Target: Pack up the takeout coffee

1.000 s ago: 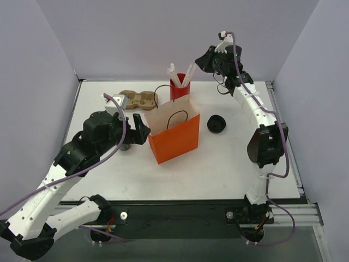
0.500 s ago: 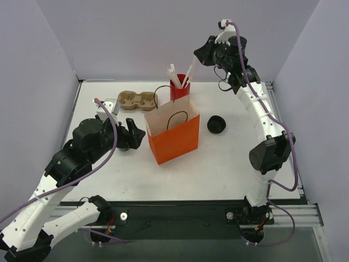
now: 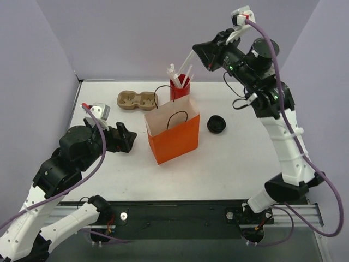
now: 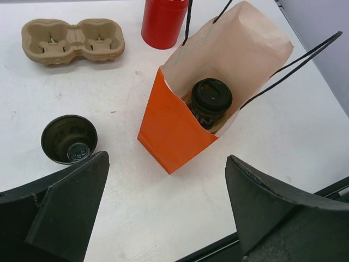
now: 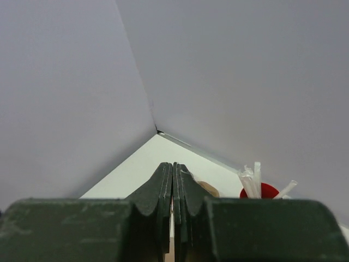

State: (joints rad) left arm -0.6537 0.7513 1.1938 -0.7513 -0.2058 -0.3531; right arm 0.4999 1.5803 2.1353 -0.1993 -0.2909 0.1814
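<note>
One dark coffee cup with a lid (image 4: 211, 98) stands inside the open orange paper bag (image 3: 174, 139), which also shows in the left wrist view (image 4: 174, 136). A second dark cup (image 4: 69, 138), open-topped, stands on the table left of the bag; in the top view my left arm hides it. My left gripper (image 3: 124, 139) is open and empty, a little left of the bag and above the table (image 4: 166, 183). My right gripper (image 3: 199, 54) is shut on a thin white straw (image 3: 187, 63) high above the red cup (image 3: 180, 90).
A tan two-hole cardboard carrier (image 3: 137, 100) lies at the back left, also seen from the left wrist (image 4: 72, 41). A black round lid (image 3: 216, 124) lies right of the bag. The red cup holds more white straws (image 5: 252, 177). Grey walls close in the back and sides.
My left gripper has drawn back to the left and toward the near edge, away from the bag. My right gripper has risen, lifting a straw out of the red cup.
</note>
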